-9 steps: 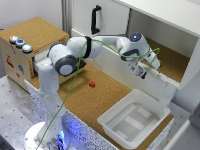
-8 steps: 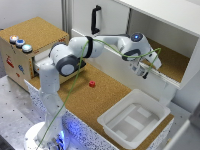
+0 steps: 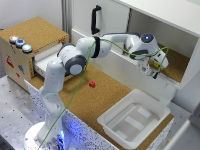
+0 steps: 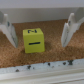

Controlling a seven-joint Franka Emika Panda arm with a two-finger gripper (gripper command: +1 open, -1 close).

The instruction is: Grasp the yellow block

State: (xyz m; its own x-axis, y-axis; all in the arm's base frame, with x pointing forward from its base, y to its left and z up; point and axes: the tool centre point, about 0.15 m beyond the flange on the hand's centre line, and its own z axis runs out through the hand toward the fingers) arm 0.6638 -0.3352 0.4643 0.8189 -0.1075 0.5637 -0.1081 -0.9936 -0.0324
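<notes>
- The arm has moved slightly to the right since the earlier frame — our gripper [image 4: 38,29] hangs in the cabinet recess [image 3: 176,64], fingers apart.
- Yellow block [image 4: 33,40] sits on cork between them, untouched, nearer one finger [image 4: 8,31] — we judge it lined up for closing.
- Small red cube [image 3: 92,84] lies well apart on the cork table.

The white Franka arm [image 3: 75,57] rises from its base at the exterior view's lower left, bends at a large grey elbow joint and stretches across toward the exterior view's right. Its wrist turns downward there, the gripper [image 3: 155,70] angled down and away from the base. In the wrist view, two pale fingers [image 4: 68,29] stand spread well apart, tips low, closed on nothing.
</notes>
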